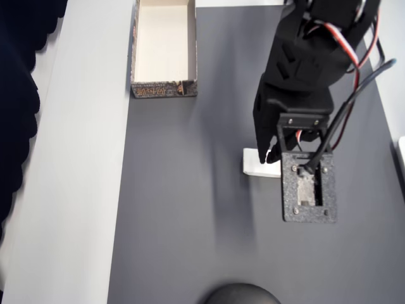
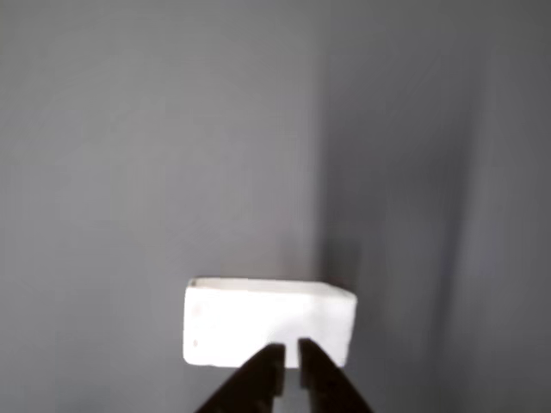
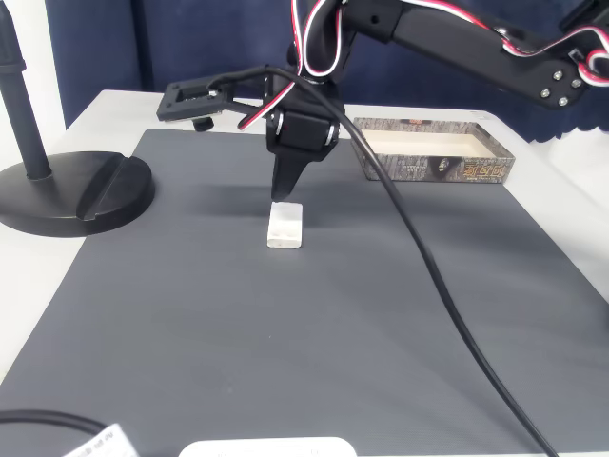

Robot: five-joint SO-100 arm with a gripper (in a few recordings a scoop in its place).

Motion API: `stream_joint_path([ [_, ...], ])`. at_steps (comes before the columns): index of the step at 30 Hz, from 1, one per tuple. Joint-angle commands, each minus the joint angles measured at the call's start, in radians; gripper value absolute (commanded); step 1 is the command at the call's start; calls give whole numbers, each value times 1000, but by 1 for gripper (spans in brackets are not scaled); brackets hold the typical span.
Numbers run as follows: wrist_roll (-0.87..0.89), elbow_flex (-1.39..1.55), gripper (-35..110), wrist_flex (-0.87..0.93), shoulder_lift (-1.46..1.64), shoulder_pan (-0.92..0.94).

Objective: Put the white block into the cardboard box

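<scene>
One white block [image 3: 285, 225] is seen lying flat on the dark worktop [image 3: 314, 324], directly under the tips of the pincer [image 2: 289, 354], whose fingers are almost together and hold nothing. The block is judged light, stiff and rather smooth, best taken across its short sides. The cardboard box [image 1: 164, 50] stands well apart from the pincer.

- I count one white block [image 3: 284, 225] on my feed.
- I count one cardboard box [image 3: 435, 155].
- One dark mat [image 3: 314, 333].
- One round stand base [image 3: 71, 190].
</scene>
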Motion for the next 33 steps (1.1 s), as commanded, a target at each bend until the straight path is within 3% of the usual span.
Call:
stream_joint_path([
  [1,225,-11,-2,8,95,-17],
  [5,428,6,-2,6,114,-17],
  [17,454,31,-1,2,153,15],
  [24,775,37,-1,-6,166,5],
  [33,992,35,-1,-14,167,8],
])
